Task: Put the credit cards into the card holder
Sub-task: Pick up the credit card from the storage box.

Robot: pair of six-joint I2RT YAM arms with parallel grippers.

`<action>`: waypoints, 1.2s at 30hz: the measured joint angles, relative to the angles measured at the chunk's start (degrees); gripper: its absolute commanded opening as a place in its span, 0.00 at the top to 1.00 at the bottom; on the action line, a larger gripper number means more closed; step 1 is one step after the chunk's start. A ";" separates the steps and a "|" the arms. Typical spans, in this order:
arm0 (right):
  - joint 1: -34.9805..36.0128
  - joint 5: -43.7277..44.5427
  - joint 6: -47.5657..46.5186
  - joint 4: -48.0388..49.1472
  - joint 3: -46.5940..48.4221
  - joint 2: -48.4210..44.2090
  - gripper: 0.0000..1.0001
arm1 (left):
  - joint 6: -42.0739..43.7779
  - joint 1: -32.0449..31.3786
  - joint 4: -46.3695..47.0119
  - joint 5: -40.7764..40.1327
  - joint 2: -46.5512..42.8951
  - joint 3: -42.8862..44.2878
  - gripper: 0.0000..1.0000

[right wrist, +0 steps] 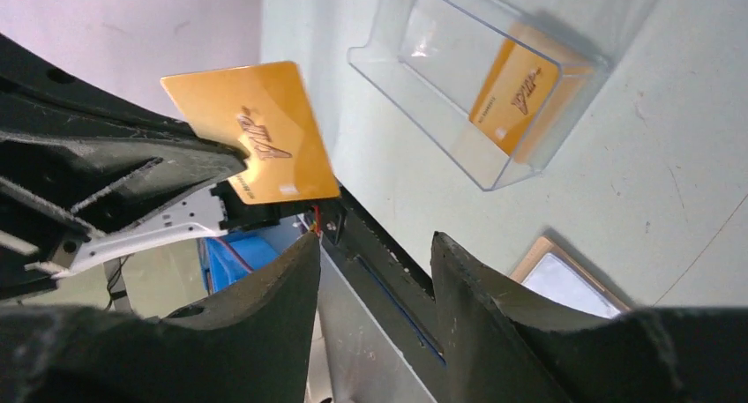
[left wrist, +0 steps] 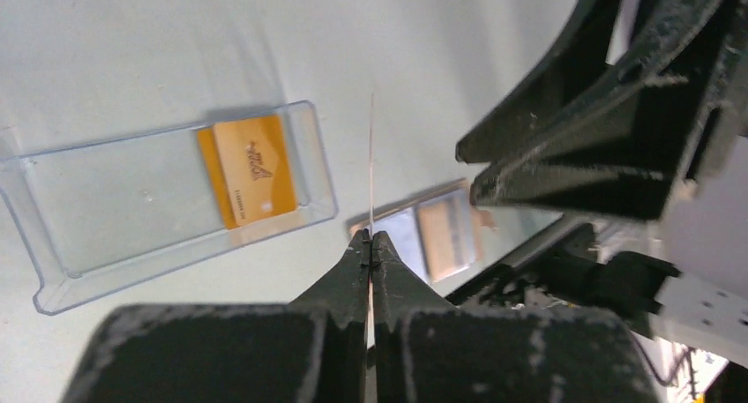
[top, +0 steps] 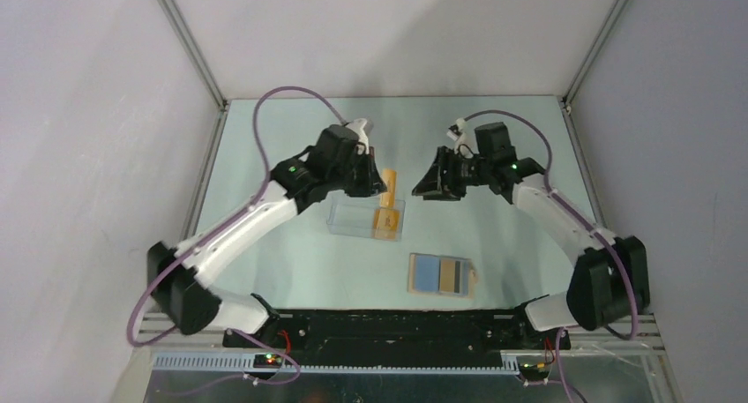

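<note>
From above, the left claw [top: 377,181] is closed on an orange credit card [top: 389,174], held in the air just past the far right corner of a clear box [top: 353,216]. The box lies on the pale desk [top: 291,138], and a second card [top: 385,221] lies inside it at its right end. The right claw [top: 430,187] hangs a little to the right of the gripped card, its tips turned toward it and apart from it. The card holder [top: 441,273] lies open on the desk nearer the arm bases, blue lining up, apart from the box.

In the left wrist view, the left claw [left wrist: 371,240] is pinched tight on the credit card [left wrist: 371,165], seen edge-on as a thin line rising from the tips. Below lie the clear box [left wrist: 115,200] with the second card [left wrist: 250,169] flat at one end, and the open card holder [left wrist: 437,235] just beyond. The right claw [left wrist: 467,169] shows at the right.

In the right wrist view, the right claw [right wrist: 375,253] is open, with nothing between its fingers. The left claw [right wrist: 231,163] grips the credit card [right wrist: 256,130] by one edge, its printed face toward the camera. The clear box [right wrist: 423,50] holds the second card [right wrist: 516,99], and a corner of the card holder [right wrist: 564,284] shows at the lower right.
</note>
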 measured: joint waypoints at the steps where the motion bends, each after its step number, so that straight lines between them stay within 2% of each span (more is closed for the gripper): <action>1: -0.87 -0.85 0.22 0.66 -0.48 -1.81 0.46 | -0.44 0.04 0.55 0.31 -2.19 -0.57 1.00; 5: -4.42 -5.81 2.27 4.15 -5.51 -8.68 0.45 | -3.50 0.17 6.14 4.59 -10.47 -6.86 1.00; 8: -7.17 -10.69 5.35 7.72 -10.03 -13.05 0.43 | -8.00 0.20 13.94 9.51 -14.47 -13.94 1.00; 11: -8.26 -15.02 9.25 12.70 -13.51 -16.28 0.43 | -15.21 0.22 28.39 15.45 -17.81 -23.91 1.00; 14: -8.31 -18.78 14.01 19.26 -16.44 -18.60 0.43 | -21.77 0.22 39.50 19.63 -18.60 -29.81 1.00; 16: -8.15 -20.83 17.27 23.32 -18.10 -19.80 0.43 | -24.76 0.22 45.05 21.53 -18.75 -31.23 1.00; 20: -6.84 -22.77 21.35 28.70 -18.73 -20.24 0.51 | -28.89 0.22 53.59 24.22 -20.11 -31.61 1.00; 24: -5.01 -24.04 24.17 32.79 -18.73 -20.24 0.57 | -30.60 0.26 57.68 25.44 -20.87 -31.67 1.00; 31: -4.52 -25.75 29.73 40.48 -18.95 -20.28 0.59 | -32.63 0.52 60.54 25.59 -20.72 -32.37 1.00; 36: -4.52 -25.94 30.88 41.75 -18.95 -21.07 0.60 | -33.38 0.55 61.35 25.57 -20.65 -32.37 1.00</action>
